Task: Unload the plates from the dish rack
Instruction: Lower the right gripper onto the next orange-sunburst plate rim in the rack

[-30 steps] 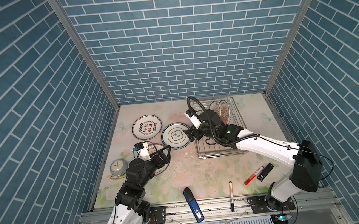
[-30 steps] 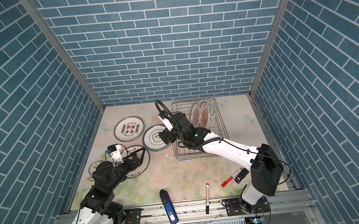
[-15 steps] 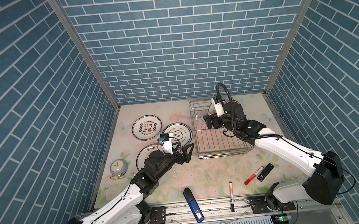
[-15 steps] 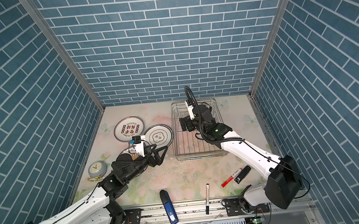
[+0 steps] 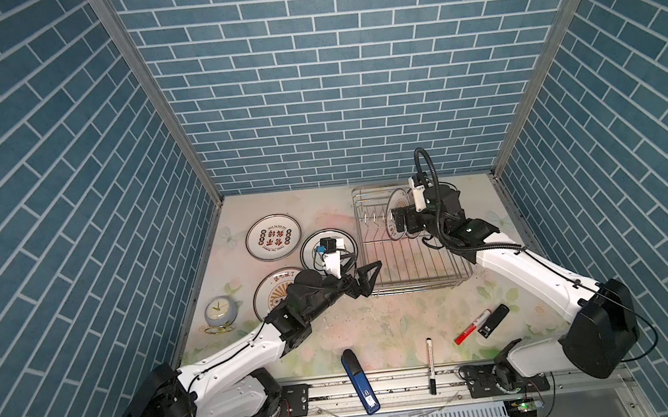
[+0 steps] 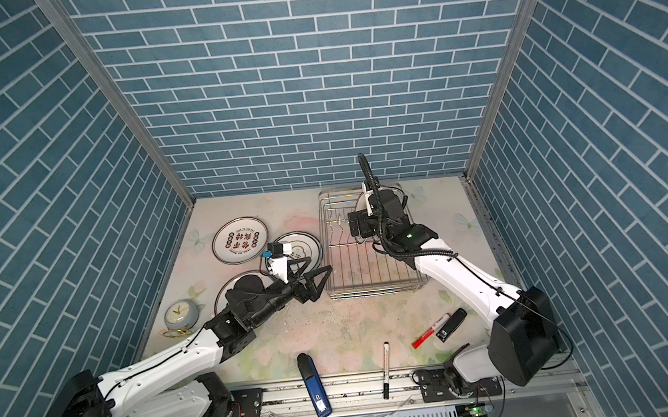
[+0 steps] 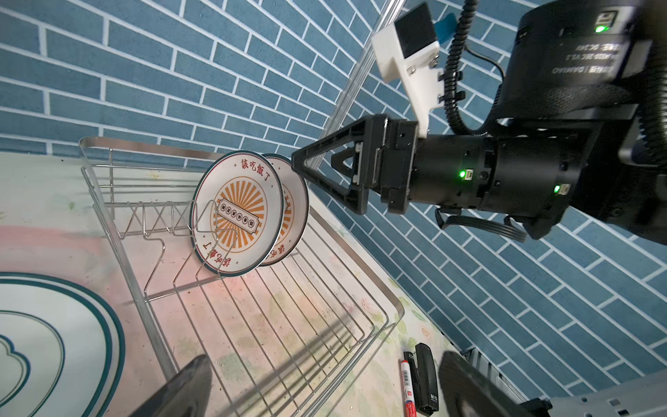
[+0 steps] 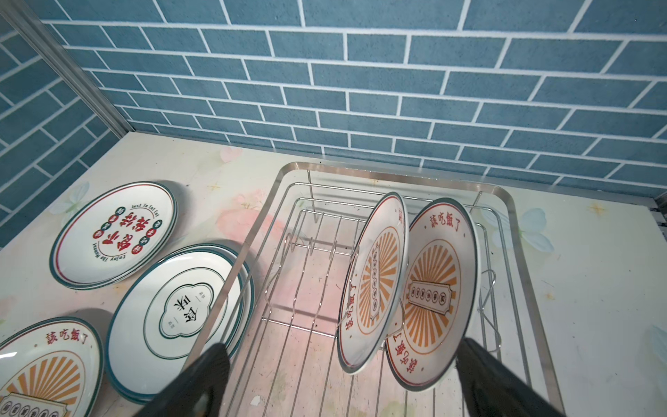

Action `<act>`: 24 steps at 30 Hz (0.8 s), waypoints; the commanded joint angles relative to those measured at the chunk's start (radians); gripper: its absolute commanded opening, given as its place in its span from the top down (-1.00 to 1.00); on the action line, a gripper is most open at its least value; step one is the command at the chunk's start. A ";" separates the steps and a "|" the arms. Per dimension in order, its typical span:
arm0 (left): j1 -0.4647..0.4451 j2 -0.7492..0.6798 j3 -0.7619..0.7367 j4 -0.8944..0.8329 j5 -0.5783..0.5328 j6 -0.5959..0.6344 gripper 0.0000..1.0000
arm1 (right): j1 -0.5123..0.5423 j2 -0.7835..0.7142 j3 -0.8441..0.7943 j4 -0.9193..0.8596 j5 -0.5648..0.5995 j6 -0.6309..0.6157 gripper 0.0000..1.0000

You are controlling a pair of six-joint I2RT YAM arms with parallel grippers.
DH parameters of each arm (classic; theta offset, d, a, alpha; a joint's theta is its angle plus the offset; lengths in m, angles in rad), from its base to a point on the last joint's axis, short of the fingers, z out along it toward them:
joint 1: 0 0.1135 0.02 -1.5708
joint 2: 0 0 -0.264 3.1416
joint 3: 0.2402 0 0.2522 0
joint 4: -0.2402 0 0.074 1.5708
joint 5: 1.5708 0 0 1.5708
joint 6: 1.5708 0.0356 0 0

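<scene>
Right wrist | right pincer wide open, empty | near racked plates

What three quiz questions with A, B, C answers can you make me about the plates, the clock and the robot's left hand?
1. How many plates stand in the dish rack?
A. one
B. two
C. four

2. Where is the clock?
A. inside the rack
B. on the table, outside the rack
C. on top of a plate

3. How is the left hand?
A. shut on a plate
B. shut on a pen
C. open, holding nothing

Answers:
1. B, two sunburst plates lean upright in it.
2. B, it stands on the table, far left of the rack.
3. C, it is spread wide with nothing inside.
</scene>
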 commanded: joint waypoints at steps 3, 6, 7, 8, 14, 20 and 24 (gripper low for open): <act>-0.015 0.028 0.035 0.039 -0.030 0.014 -0.99 | -0.005 0.062 0.051 -0.026 0.098 0.041 -0.84; -0.018 0.058 0.050 0.046 -0.041 0.009 -0.99 | -0.007 0.098 0.082 -0.053 0.135 0.038 -0.79; -0.018 0.069 0.051 0.056 -0.040 0.007 -0.99 | -0.006 0.103 0.085 -0.053 0.141 0.038 -0.78; -0.018 0.080 0.054 0.070 -0.039 0.006 -0.99 | -0.006 0.111 0.088 -0.049 0.148 0.037 -0.76; -0.018 0.127 0.086 0.077 -0.050 -0.003 -0.99 | -0.008 0.171 0.131 -0.048 0.192 0.017 -0.44; -0.018 0.151 0.099 0.070 -0.063 -0.019 -0.99 | -0.010 0.250 0.203 -0.085 0.278 0.013 -0.04; -0.018 0.173 0.109 0.069 -0.077 -0.030 -0.99 | -0.009 0.288 0.238 -0.105 0.309 0.014 0.05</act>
